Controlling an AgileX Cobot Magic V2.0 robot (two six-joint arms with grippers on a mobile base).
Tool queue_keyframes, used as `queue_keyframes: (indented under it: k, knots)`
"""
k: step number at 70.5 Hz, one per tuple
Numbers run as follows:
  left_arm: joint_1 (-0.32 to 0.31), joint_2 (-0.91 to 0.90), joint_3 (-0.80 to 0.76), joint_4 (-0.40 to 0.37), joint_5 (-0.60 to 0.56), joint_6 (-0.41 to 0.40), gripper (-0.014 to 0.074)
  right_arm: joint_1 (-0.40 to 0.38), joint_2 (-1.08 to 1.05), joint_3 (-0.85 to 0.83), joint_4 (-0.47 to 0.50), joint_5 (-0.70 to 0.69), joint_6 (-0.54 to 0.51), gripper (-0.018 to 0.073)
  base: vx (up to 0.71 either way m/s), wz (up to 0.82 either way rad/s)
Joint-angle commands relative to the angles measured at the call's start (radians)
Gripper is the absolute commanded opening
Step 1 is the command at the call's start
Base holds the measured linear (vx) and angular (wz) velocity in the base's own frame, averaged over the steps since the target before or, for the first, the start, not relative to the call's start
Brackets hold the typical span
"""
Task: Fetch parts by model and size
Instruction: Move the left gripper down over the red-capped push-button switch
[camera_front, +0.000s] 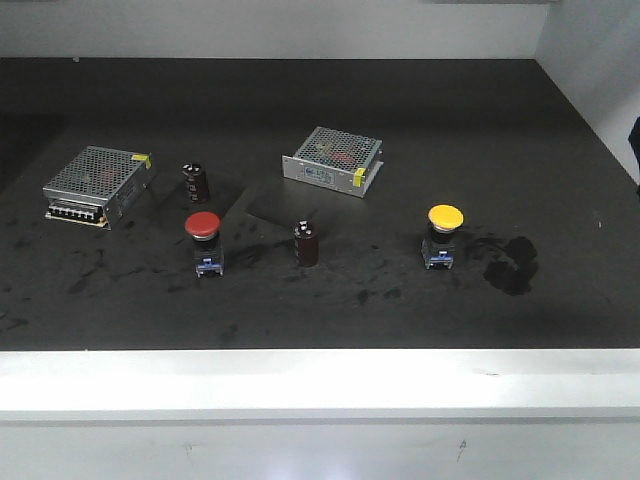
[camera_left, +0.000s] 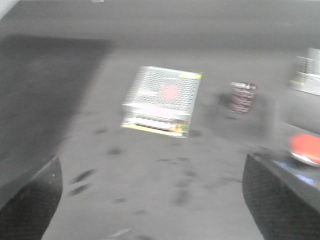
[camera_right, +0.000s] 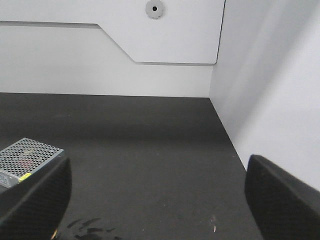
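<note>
Four parts stand upright on the black table (camera_front: 330, 310). The red-capped push button (camera_front: 203, 226) is at front left and the yellow-capped push button (camera_front: 445, 217) at front right, each on a black body with a blue base. Neither arm shows in the front view. The left wrist view is blurred. In it my left gripper (camera_left: 155, 200) hangs open over bare table, with the red cap (camera_left: 305, 148) just past its right finger (camera_left: 280, 200). My right gripper (camera_right: 157, 195) is open above the table's far right corner, holding nothing.
Two silver perforated power supplies (camera_front: 97, 183) (camera_front: 332, 160) lie at the back, and two dark capacitors (camera_front: 196, 182) (camera_front: 307, 243) stand between them and the buttons. A white wall (camera_right: 280, 100) borders the table on the right. A white ledge (camera_front: 320, 385) runs along the front.
</note>
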Motion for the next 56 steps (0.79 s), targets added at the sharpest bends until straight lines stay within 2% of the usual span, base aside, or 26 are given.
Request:
queue_keyframes:
  k: [1, 18, 39, 48, 52, 56]
  knots:
    - [-0.035, 0.015, -0.042, -0.103, -0.082, 0.093, 0.0673, 0.004, -0.005, -0.033, -0.010, -0.077, -0.004, 0.0625, 0.00, 0.00]
    - [-0.115, 0.158, -0.172, -0.259, -0.017, 0.237, 0.0666, 0.004, -0.005, -0.033, -0.010, -0.077, -0.004, 0.0607, 0.00, 0.00]
    - [-0.273, 0.377, -0.405, -0.271, 0.032, 0.242, 0.0659, 0.004, -0.005, -0.033, -0.010, -0.077, -0.004, 0.0599, 0.00, 0.00]
    - [-0.336, 0.473, -0.513, -0.256, 0.048, 0.183, 0.0647, 0.004, -0.005, -0.033, -0.010, -0.077, -0.003, 0.0596, 0.00, 0.00]
    - [-0.357, 0.511, -0.559, -0.227, 0.067, 0.118, 0.0642, 0.004, -0.005, -0.033, -0.010, -0.077, -0.003, 0.0594, 0.00, 0.00]
    - [-0.371, 0.549, -0.607, -0.172, 0.105, 0.016, 0.0634, 0.004, -0.005, -0.033, -0.010, -0.077, -0.003, 0.0594, 0.00, 0.00]
